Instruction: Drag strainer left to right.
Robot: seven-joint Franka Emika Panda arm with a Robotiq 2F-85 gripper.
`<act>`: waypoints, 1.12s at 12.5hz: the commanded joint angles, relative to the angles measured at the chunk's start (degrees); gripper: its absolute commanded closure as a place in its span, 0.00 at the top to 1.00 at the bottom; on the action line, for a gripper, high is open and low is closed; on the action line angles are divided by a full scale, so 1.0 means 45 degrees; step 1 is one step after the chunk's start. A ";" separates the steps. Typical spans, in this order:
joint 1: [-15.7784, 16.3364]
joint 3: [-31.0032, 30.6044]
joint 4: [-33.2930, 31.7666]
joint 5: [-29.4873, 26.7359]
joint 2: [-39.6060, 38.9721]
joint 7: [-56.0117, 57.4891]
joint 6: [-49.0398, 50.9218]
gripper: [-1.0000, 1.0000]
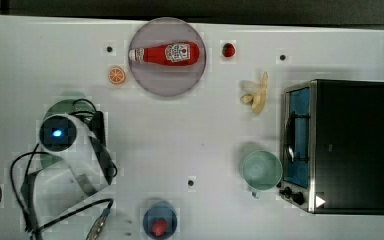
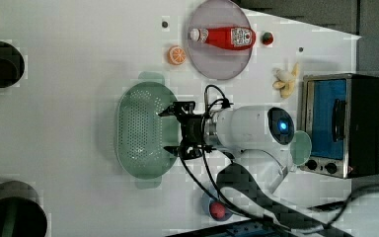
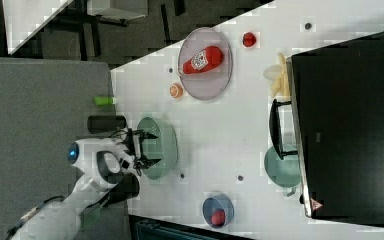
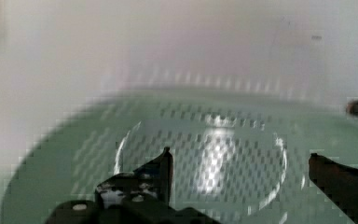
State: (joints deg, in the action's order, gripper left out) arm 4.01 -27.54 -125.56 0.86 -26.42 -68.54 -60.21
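Observation:
The strainer [image 2: 138, 131] is a pale mint-green oval basket dotted with holes. It lies on the white table at the left view's centre-left. In the top view the arm covers most of the strainer [image 1: 64, 105]. My gripper [image 2: 169, 130] hangs open over the strainer's rim on the left view's right side, fingers spread and holding nothing. The right view shows the gripper [image 3: 152, 148] above the strainer [image 3: 165, 147] too. In the wrist view the open gripper [image 4: 240, 163] sits just above the strainer's perforated floor [image 4: 214, 135].
A grey plate [image 1: 150, 80] holds a ketchup bottle [image 1: 167, 54]. A round green cup [image 1: 262, 170] stands beside the toaster oven [image 1: 340, 145]. A banana [image 1: 257, 95], an orange slice [image 1: 116, 75], a strawberry [image 1: 228, 49] and a blue bowl [image 1: 159, 220] are spread around.

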 commanded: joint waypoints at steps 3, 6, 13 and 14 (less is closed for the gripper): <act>0.0751 0.0944 -0.0219 0.0350 -0.0620 -0.0679 -0.0864 1.00; 0.0732 0.1518 -0.0416 0.0359 -0.0588 -0.0743 -0.0912 1.00; 0.0091 0.2449 -0.1228 0.0365 0.0133 -0.0160 -0.0921 1.00; -0.0069 0.2540 -0.1424 0.0365 0.0299 0.0067 -0.0922 1.00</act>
State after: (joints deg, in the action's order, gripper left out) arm 4.38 -17.78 -132.72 3.81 -27.10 -69.72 -63.62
